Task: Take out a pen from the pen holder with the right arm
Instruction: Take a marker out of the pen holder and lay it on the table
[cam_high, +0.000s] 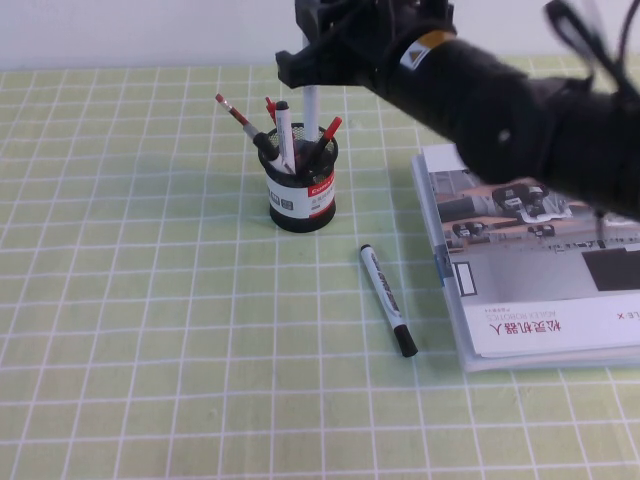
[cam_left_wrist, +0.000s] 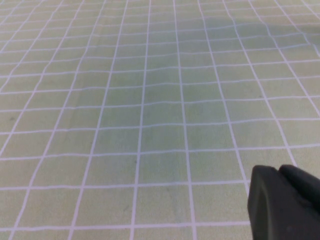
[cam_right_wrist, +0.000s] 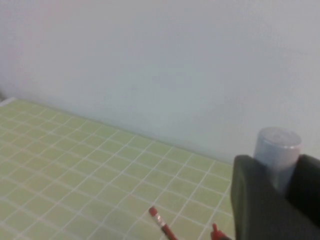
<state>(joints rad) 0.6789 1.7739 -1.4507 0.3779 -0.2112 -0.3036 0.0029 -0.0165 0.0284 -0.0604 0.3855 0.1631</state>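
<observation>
Over the black mesh pen holder (cam_high: 303, 195), far-centre on the green gridded mat (cam_high: 150, 330), the right gripper (cam_high: 312, 72) hung roughly level, pointing forward and left. It was pinching the top of an upright white cylindrical pen (cam_high: 311, 108), and the right wrist view showed the dark fingers (cam_right_wrist: 252, 200) clamped on both sides of the barrel. The pen's lower end sat at the holder's mouth among red-capped pens (cam_high: 330, 130), a white marker (cam_high: 284, 135) and a left-leaning red-tipped pencil (cam_high: 233, 109). A loose white marker with black cap (cam_high: 388, 300) lay on the mat near the holder's right front, just beside a printed white booklet (cam_high: 540, 290). The left gripper (cam_left_wrist: 285, 205) hovered low over bare mat; I can't tell its state.
</observation>
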